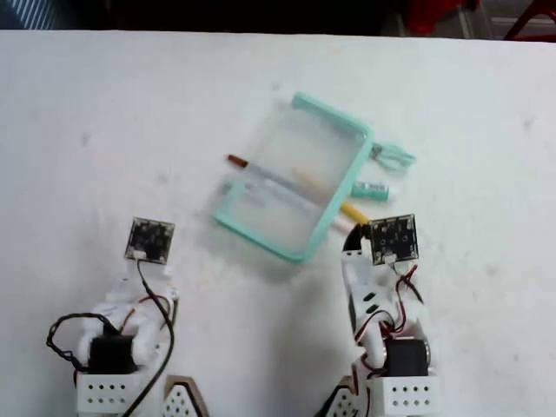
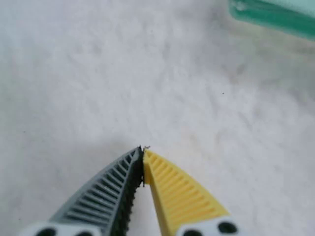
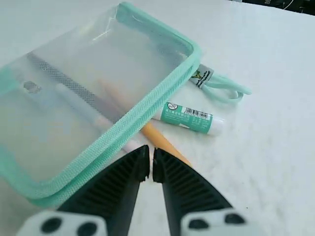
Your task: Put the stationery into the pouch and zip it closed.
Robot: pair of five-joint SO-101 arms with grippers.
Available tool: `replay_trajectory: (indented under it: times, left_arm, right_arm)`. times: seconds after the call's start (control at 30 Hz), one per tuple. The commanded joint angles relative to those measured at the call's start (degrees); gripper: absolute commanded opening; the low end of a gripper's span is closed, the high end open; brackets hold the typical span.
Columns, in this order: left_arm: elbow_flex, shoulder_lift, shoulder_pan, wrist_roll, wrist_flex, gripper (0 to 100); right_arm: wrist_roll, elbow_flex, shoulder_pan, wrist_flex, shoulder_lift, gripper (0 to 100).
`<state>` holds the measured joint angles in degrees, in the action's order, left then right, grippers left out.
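the pouch (image 1: 294,178), clear with mint-green edging, lies flat and turned at an angle near the middle of the white tabletop (image 1: 104,113). a thin pen with a red-brown end (image 1: 236,161) pokes out past the pouch's left edge, and its shaft shows through the clear panel; whether it lies inside or underneath cannot be told. on the pouch's right side a small tube with a green label (image 1: 370,189) lies on the tabletop just beside the edging, and a yellow pencil (image 1: 352,211) runs out from that same edge toward the right arm. a pair of scissors with mint handles sticks out at the pouch's far right corner. in the right wrist view the right end effector (image 3: 150,164) has its two black fingers drawn together with a hairline gap between them, holding nothing, the tips just beside the pouch's green edging and over the yellow pencil; the labelled tube and the scissors' handles lie beyond it. in the left wrist view the left end effector (image 2: 142,152), one finger grey and one yellow, is pressed together at the tips, holding nothing, over bare tabletop, with a corner of the pouch's green edging well apart from it. in the high view the left arm sits at the near left, clear of the pouch.
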<state>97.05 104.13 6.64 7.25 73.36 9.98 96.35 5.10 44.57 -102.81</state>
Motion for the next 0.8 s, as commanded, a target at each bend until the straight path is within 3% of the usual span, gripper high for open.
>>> replay_trajectory:
  times: [0.0,0.27,0.47,0.57,0.77]
  left_arm:
    - [-0.09,0.40,0.13,-0.53,0.44,2]
    - [-0.09,0.40,0.13,-0.53,0.44,2]
    - [-0.09,0.40,0.31,-0.53,0.44,2]
    - [-0.09,0.40,0.31,-0.53,0.44,2]
    - [-0.09,0.40,0.40,-0.53,0.44,2]
  right_arm:
    - [0.44,0.53,0.13,0.66,0.04,1.8]
    - [0.26,0.53,4.53,4.88,-0.22,1.8]
    - [0.53,0.53,5.67,16.92,-0.31,1.7]
    - [0.53,0.53,2.95,21.23,-0.31,1.7]
    - [0.53,0.53,-9.63,21.67,-0.31,1.8]
